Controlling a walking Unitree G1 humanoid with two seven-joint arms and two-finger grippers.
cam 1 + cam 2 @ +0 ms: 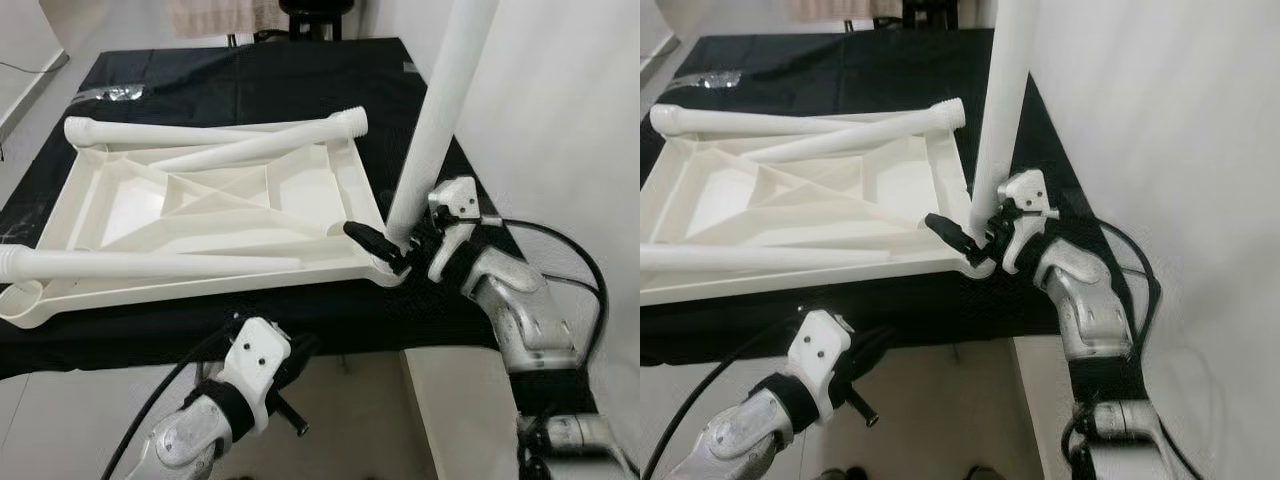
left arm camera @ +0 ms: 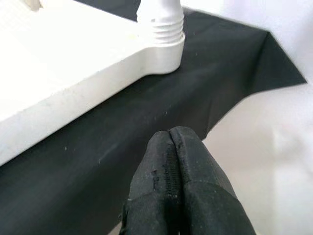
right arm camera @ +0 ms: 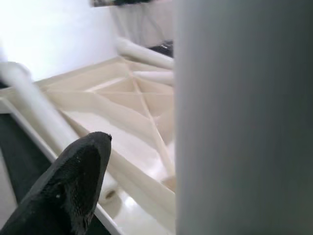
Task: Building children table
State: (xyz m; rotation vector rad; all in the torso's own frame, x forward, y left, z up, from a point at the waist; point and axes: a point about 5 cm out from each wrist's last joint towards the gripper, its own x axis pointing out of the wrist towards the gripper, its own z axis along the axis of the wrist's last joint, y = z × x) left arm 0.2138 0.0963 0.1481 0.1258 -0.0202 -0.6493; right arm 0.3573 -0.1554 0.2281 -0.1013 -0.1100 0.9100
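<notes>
Leg (image 1: 440,100) stands upright in the near right corner of your overturned white table (image 1: 215,210) on the black tabletop (image 1: 300,75); right gripper (image 1: 392,245) jaws open around its base, left gripper (image 2: 182,186) jaws together below the near edge

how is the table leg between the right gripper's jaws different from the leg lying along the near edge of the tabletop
That leg stands upright in the tabletop's near right corner socket, the right gripper's jaws open around it; the near-edge leg lies flat across the upturned tabletop, untouched. Both are white plastic tubes.

Bright, even light; wrist close-ups blurred.
</notes>
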